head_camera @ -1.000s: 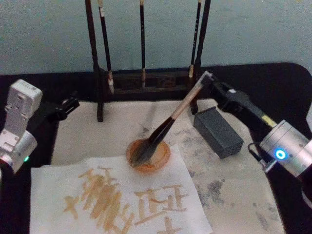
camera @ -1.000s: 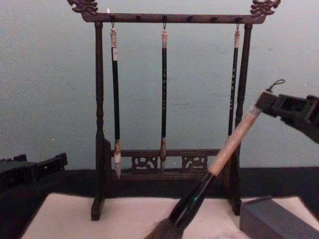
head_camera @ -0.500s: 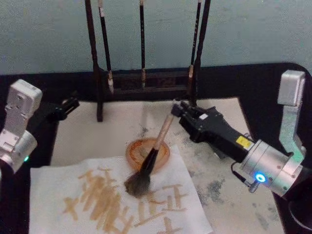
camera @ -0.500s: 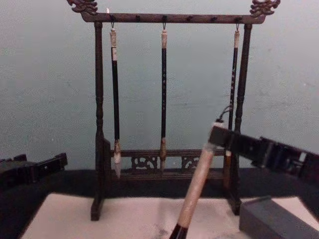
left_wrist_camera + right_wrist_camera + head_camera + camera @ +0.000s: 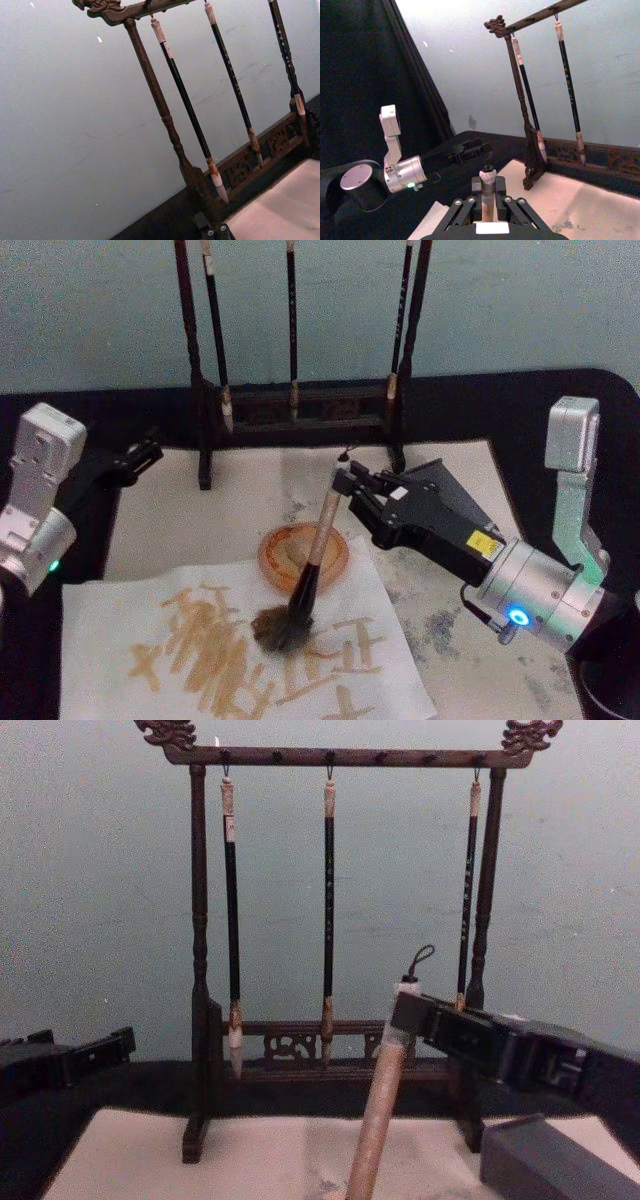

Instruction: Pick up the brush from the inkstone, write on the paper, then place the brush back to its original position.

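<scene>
**Brush** (image 5: 320,540): gripped near the top of its pale handle by the right claw (image 5: 345,485), which is closed on it. The shaft leans, cord loop up and far, bristles down and to the near left. The bushy head touches a white sheet (image 5: 120,620) that bears orange-brown strokes. The shaft passes above a small round orange dish (image 5: 285,550).

**Right arm**: reaches in from the near right and lies low across the right half of the paper (image 5: 240,495). In the head view it covers the inkstone.

**Inkstone** (image 5: 545,1160): dark grey block at the lower right of the chest view, on the paper, just under the right arm and well apart from the brush head.

**Paper**: large cream sheet on the dark table (image 5: 520,410), smudged grey on its right side. The white sheet overlaps its near left part.

**Wooden rack** (image 5: 200,970): stands at the far edge of the paper. Three slim brushes (image 5: 328,900) hang from it. Its right post stands just behind the right claw in the chest view.

**Left claw** (image 5: 145,453): at the far left, beside the paper's edge, touching nothing. It is open.
</scene>
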`<action>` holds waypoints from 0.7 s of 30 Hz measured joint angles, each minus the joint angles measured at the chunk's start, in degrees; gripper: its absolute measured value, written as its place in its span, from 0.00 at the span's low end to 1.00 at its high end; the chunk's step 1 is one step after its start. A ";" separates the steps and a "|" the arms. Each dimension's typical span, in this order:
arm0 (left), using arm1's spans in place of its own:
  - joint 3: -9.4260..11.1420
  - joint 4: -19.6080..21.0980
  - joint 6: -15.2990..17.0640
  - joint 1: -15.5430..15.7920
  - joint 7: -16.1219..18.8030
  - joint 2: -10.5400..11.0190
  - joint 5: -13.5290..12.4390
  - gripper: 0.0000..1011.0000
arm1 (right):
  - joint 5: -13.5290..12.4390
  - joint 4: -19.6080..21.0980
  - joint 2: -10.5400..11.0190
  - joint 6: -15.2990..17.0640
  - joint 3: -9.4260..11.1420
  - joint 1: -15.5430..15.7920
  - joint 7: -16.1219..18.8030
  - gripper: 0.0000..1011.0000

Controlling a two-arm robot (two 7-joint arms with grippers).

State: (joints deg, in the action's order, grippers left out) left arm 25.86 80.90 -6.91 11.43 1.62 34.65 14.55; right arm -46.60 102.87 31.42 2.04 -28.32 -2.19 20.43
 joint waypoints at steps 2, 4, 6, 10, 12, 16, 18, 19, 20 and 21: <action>0.00 0.00 0.00 0.00 0.00 0.00 0.00 0.99 | 0.34 0.46 0.03 -0.06 0.50 0.44 0.09 0.16; 0.00 0.00 0.00 0.00 0.00 0.00 0.00 0.99 | 0.50 0.76 0.07 -0.13 0.89 0.72 0.21 0.16; 0.00 0.00 0.00 0.00 0.00 0.00 0.00 0.99 | 0.75 1.22 0.18 -0.28 1.56 1.21 0.33 0.16; 0.00 0.00 0.00 0.00 0.00 0.00 0.00 0.99 | 1.31 1.79 0.37 -0.69 2.55 2.00 0.37 0.16; 0.00 0.00 0.00 0.00 0.00 0.00 0.00 0.99 | 1.68 2.10 0.58 -0.75 3.19 2.50 0.36 0.16; 0.00 0.00 0.00 0.00 0.00 0.00 0.00 0.99 | 1.84 2.44 0.85 -0.66 4.42 3.36 0.25 0.16; 0.00 0.00 0.00 0.00 0.00 0.00 0.00 0.99 | 1.90 2.60 0.94 -0.62 4.82 3.68 0.24 0.16; 0.00 0.00 0.00 0.00 0.00 0.00 0.00 0.99 | 1.93 2.81 1.00 -0.56 5.26 4.02 0.23 0.16; 0.00 0.00 0.00 0.00 0.00 0.00 0.00 0.99 | 1.94 2.94 1.07 -0.55 5.49 4.23 0.25 0.16; 0.00 0.00 0.00 0.00 0.00 0.00 0.00 0.99 | 1.94 3.22 1.17 -0.53 5.92 4.61 0.33 0.16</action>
State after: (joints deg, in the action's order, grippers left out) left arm 25.86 80.90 -6.91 11.43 1.62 34.65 14.55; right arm -44.66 106.09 32.60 1.51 -22.39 2.42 20.76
